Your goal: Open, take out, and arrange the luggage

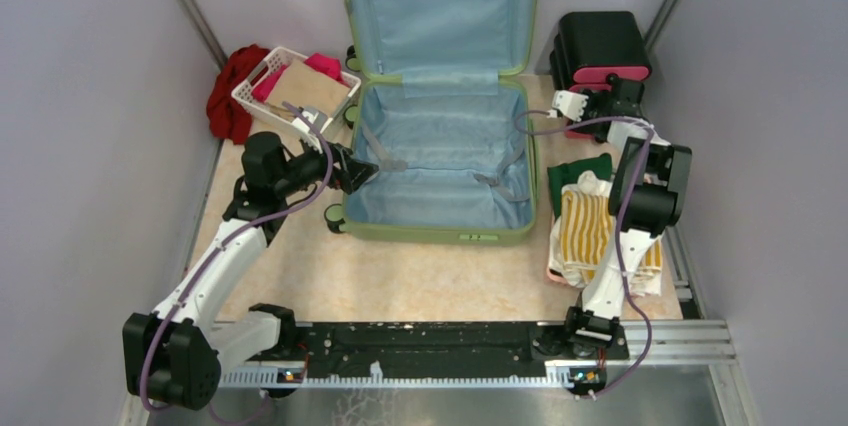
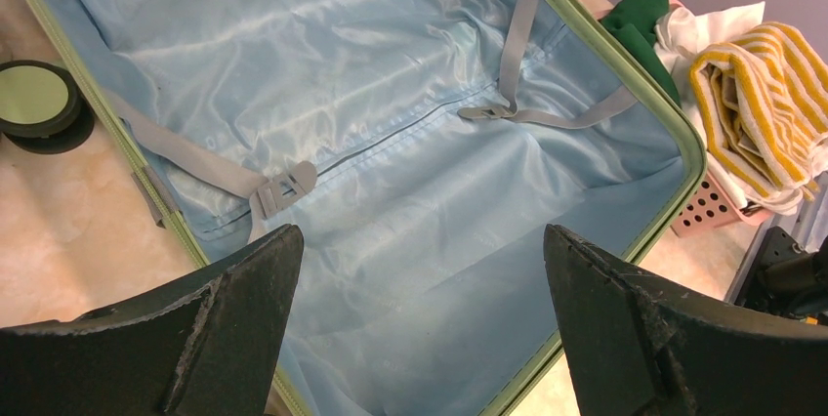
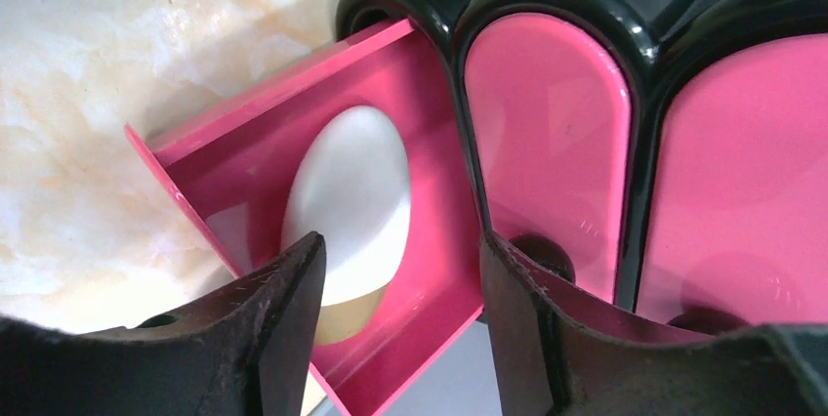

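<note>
Your right hand [image 3: 400, 250] fills its own wrist view. The two dark fingers stand apart with nothing pinched between them, over the pulled-out pink plastic drawer [image 3: 283, 94] of the black-and-pink drawer box [image 1: 600, 46]. A white egg-shaped object with a tan base [image 3: 351, 182] lies in that drawer, just behind one finger.

Your left hand [image 2: 420, 240] is spread wide and holds nothing. It hangs at the left edge of the large light-green hard-shell suitcase [image 1: 420, 230].

The suitcase lies in the middle of the bench [image 1: 400, 281] with its lid [image 1: 440, 6] upright against the back wall. Its grey straps [image 2: 283, 187] are unbuckled, and nothing rests on the light blue lining [image 2: 410, 94]. Count opening as done, and unpacking looks done too.

Arranging seems nearly finished:
- A yellow-and-white striped cloth [image 1: 585, 226] and a dark green cloth [image 1: 575, 171] are piled on a pink plastic basket [image 2: 708, 206] to the right.
- Tan and pink pieces sit in a white plastic basket [image 1: 262, 91] to the left, with a red cloth heap [image 1: 228, 91] beside it.

What probably remains for you is pushing the drawer shut, and perhaps tidying the red heap.
</note>
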Available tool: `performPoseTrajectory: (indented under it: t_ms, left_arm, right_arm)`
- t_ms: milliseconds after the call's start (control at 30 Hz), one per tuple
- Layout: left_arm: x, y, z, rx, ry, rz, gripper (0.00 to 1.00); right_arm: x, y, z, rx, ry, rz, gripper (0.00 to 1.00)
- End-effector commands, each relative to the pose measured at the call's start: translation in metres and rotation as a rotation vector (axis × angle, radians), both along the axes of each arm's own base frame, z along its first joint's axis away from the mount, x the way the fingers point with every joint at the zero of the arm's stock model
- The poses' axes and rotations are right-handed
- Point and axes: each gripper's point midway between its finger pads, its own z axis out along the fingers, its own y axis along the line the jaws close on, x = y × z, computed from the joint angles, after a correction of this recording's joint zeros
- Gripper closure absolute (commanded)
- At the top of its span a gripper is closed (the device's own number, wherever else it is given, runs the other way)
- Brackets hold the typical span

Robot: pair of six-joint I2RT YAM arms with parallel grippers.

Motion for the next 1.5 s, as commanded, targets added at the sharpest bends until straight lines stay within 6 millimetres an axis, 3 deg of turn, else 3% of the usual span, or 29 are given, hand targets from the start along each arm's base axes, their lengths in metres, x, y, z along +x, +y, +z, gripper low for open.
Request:
performPoseTrajectory:
  t_ms: [0, 167, 300, 433, 533, 900, 1000, 1233, 1333, 1467]
  left_arm:
    - [0.002, 0.002, 0.003, 0.009, -0.024, 0.001, 0.01]
    - [0.0, 0.001, 0.006, 0.001, -0.031, -0.01, 0.01]
    - [-0.001, 0.001, 0.009, -0.001, -0.041, -0.007, 0.01]
    - [-0.002, 0.0, 0.011, -0.006, -0.042, -0.012, 0.01]
    - [-0.002, 0.0, 0.011, -0.008, -0.043, -0.016, 0.01]
    - [-0.001, 0.0, 0.009, -0.006, -0.038, -0.014, 0.01]
    - [-0.001, 0.0, 0.008, -0.006, -0.033, -0.015, 0.01]
    - [0.0, 0.0, 0.006, -0.002, -0.03, -0.01, 0.01]
    - [0.001, 0.002, 0.007, 0.002, -0.034, -0.002, 0.01]
    - [0.001, 0.002, 0.005, 0.005, -0.031, 0.0, 0.01]
  right_arm:
    - [0.002, 0.002, 0.068, 0.117, -0.106, -0.029, 0.42]
    - [-0.02, 0.008, 0.089, 0.242, -0.047, -0.046, 0.43]
    - [-0.043, 0.02, 0.091, 0.343, 0.081, 0.006, 0.5]
    - [-0.074, 0.03, 0.06, 0.367, 0.33, 0.092, 0.72]
    - [-0.086, 0.029, 0.037, 0.353, 0.448, 0.116, 0.89]
    - [-0.1, 0.009, -0.021, 0.196, 0.592, 0.109, 1.0]
    - [-0.096, 0.007, -0.034, 0.174, 0.6, 0.084, 1.0]
    - [-0.052, -0.004, -0.049, 0.102, 0.46, -0.036, 0.98]
    - [-0.028, -0.007, -0.044, 0.089, 0.354, -0.082, 0.96]
    - [0.003, -0.011, -0.023, 0.078, 0.189, -0.129, 0.94]
